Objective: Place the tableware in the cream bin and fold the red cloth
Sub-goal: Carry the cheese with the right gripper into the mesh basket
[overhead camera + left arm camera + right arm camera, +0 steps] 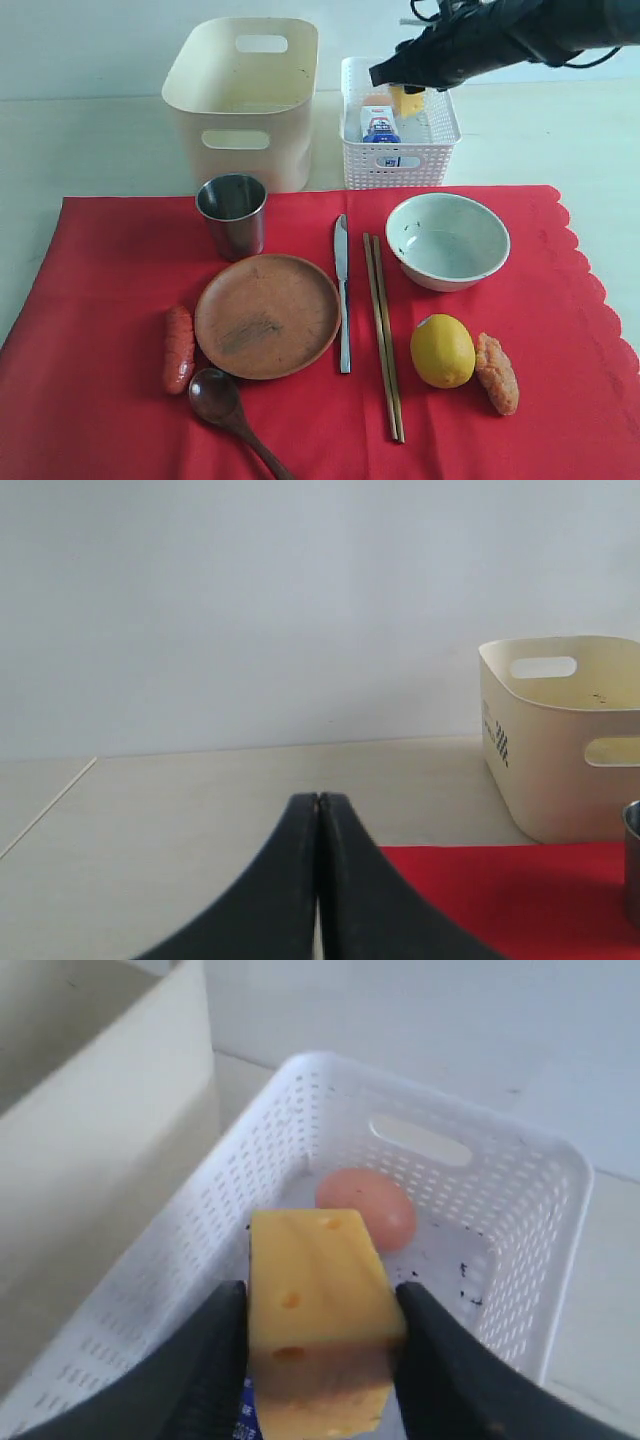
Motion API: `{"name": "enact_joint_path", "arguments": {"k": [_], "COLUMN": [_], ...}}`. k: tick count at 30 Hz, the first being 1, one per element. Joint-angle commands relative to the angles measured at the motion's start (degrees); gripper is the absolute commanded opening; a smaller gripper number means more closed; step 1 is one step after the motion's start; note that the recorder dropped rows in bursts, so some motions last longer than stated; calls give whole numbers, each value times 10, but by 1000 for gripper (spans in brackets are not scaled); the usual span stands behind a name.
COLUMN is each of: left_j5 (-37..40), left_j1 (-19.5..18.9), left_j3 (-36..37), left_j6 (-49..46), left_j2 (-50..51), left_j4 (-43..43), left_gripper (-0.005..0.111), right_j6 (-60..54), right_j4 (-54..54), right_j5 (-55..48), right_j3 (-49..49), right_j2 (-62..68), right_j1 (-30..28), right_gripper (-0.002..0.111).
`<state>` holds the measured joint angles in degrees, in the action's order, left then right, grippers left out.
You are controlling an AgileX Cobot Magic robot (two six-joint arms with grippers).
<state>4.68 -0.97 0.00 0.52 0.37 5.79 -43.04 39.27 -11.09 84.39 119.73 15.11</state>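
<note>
The right gripper (pixel 320 1300) pinches a block of yellow cheese (pixel 315 1260) above the white lattice basket (pixel 480 1160), where an egg (pixel 365 1205) lies; the left gripper (pixel 318 805) is pressed together on nothing, off to the side of the red cloth (pixel 100 300). All the tableware lies on that cloth, none of it in the cream bin (pixel 240 100) standing just behind. The steel cup (pixel 232 213) looks rigid, light and slick, best taken by its rim with one jaw inside. The white bowl (pixel 447 240) is probably heavier and breakable, so also a rim grip. The wooden plate (pixel 267 315) sits flat, leaving only its raised edge. The knife (pixel 343 290) and chopsticks (pixel 383 335) are thin, best pinched across mid-length, and the dark spoon (pixel 225 405) by its handle. The cloth is limp, best taken by the corners. The cup is dull grey, the plate brown with a scuffed patch, the bowl plain white inside
</note>
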Motion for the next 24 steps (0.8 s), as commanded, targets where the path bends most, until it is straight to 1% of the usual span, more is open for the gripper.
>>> {"name": "enact_joint_path", "arguments": {"k": [1, 3, 6, 9, 14, 16, 19, 21, 24], "left_j5": [1, 1, 1, 1, 1, 1, 1, 1, 1], "left_j1": [-1, -1, -1, -1, -1, -1, -1, -1, -1], "left_j3": [0, 0, 0, 0, 0, 0, 0, 0, 0], "left_j6": [2, 2, 2, 2, 2, 2, 2, 2, 2], "left_j2": [-4, -4, -4, -4, -4, -4, -4, -4, -4], "left_j4": [1, 1, 1, 1, 1, 1, 1, 1, 1], "left_gripper": [0, 0, 0, 0, 0, 0, 0, 0, 0], "right_j6": [-2, 7, 46, 54, 71, 99, 108, 94, 75], "right_j4": [13, 13, 13, 13, 13, 13, 13, 6, 6], "right_j5": [53, 66, 87, 95, 95, 95, 90, 67, 12], "right_j3": [-2, -2, -2, -2, -2, -2, -1, -1, -1], "right_j2": [28, 35, 41, 44, 44, 44, 42, 34, 3], "right_j1": [1, 2, 2, 2, 2, 2, 2, 2, 0], "right_gripper": [0, 4, 17, 29, 53, 66, 83, 87, 85]}}
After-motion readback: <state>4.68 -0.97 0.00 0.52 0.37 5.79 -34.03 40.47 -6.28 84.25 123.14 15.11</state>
